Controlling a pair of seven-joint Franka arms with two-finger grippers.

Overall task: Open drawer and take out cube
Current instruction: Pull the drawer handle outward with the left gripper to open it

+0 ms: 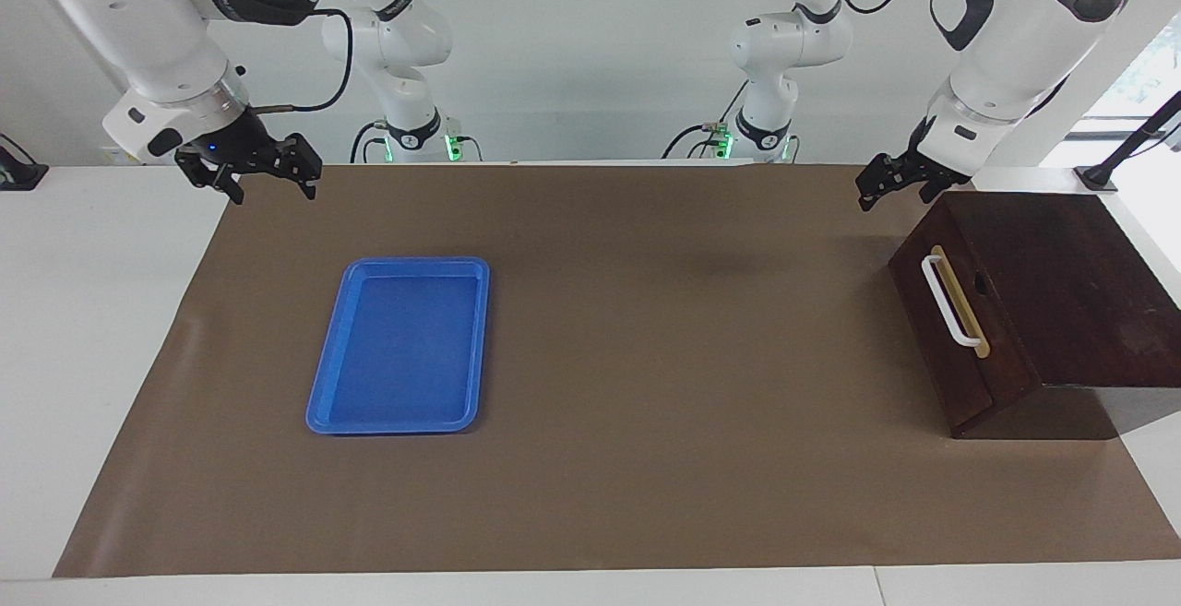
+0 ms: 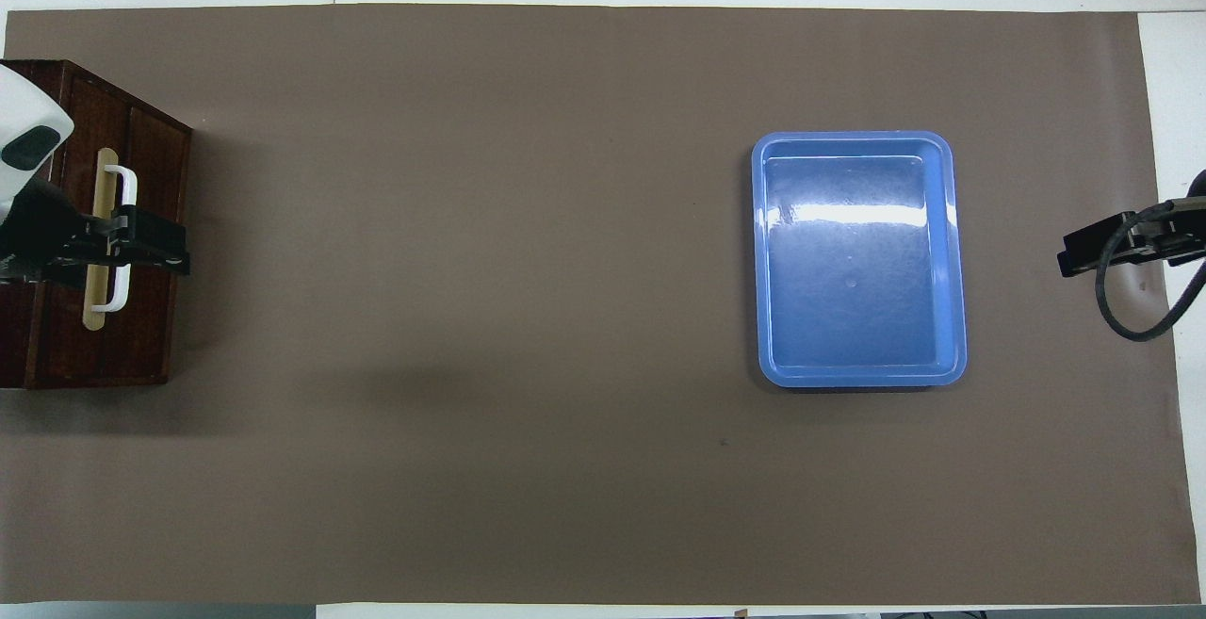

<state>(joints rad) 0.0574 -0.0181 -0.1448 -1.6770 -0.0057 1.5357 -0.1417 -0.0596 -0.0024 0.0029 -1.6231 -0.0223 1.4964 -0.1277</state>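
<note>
Drawer staying shut, stiff; best gripped at white bar handle. Left end effector and right end effector hanging open, empty.

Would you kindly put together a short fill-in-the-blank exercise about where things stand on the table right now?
1. The drawer in the dark wooden box is fully ____.
2. The blue tray holds ____.
3. The left gripper hangs in the air by the box's end nearer the robots, with its jaws ____.
4. The right gripper, also open, hangs over the brown mat's edge at the ____ arm's end of the table.

Missing words: closed; nothing; open; right
</note>
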